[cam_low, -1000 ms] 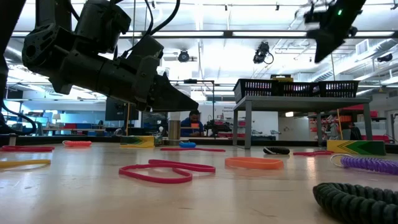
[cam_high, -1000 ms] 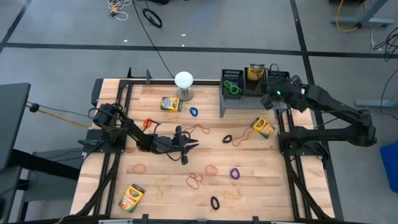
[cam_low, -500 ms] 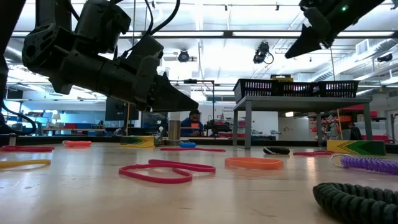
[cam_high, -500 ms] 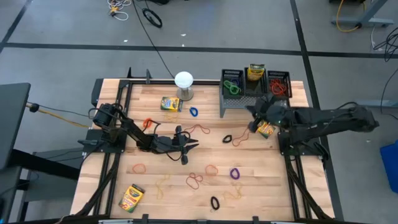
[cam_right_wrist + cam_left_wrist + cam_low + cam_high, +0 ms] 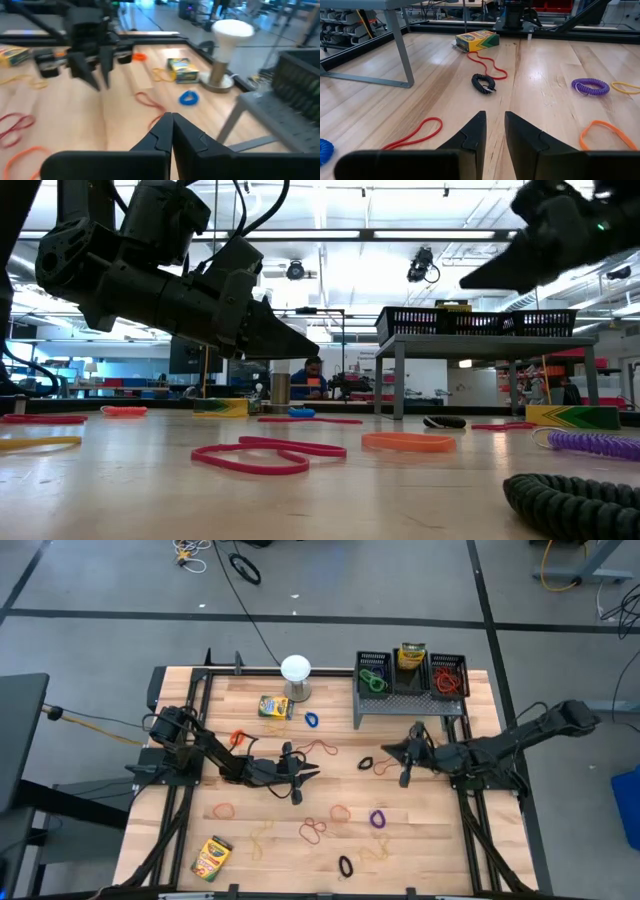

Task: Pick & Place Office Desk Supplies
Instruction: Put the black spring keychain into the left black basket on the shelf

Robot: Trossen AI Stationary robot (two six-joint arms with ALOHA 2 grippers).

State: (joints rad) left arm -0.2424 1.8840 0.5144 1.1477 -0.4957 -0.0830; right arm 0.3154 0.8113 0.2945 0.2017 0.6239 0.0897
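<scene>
Two grippers are hovering over the wooden table (image 5: 250, 705) and neither is carrying anything. The right gripper (image 5: 404, 754) is reaching in high near the middle-right of the table, in front of the grey riser (image 5: 405, 705), with its fingers (image 5: 170, 131) pressed together and nothing between them; the black band (image 5: 366, 762) and a red band (image 5: 385, 764) are lying below its tip. The left gripper (image 5: 305, 775) is hanging above the table's centre, its fingers (image 5: 472, 140) parted only narrowly and empty. Three mesh bins (image 5: 410, 673) are sitting on top of the riser, one already holding a crayon box (image 5: 411, 656) and the outer two holding bands. Loose supplies are lying scattered: a crayon box by the globe (image 5: 275, 706), another at the near left corner (image 5: 211, 857), a blue band (image 5: 311, 720), a purple band (image 5: 378, 819) and many more loops across the boards. With its fingers closed, the right gripper is probably going to have to open before descending; otherwise it risks merely shoving the thin bands along the wood. Because the black and red bands are lying so close together, a pinch could snag both or drag one away. Thin flat loops may also slip out of the fingers during a lift.
</scene>
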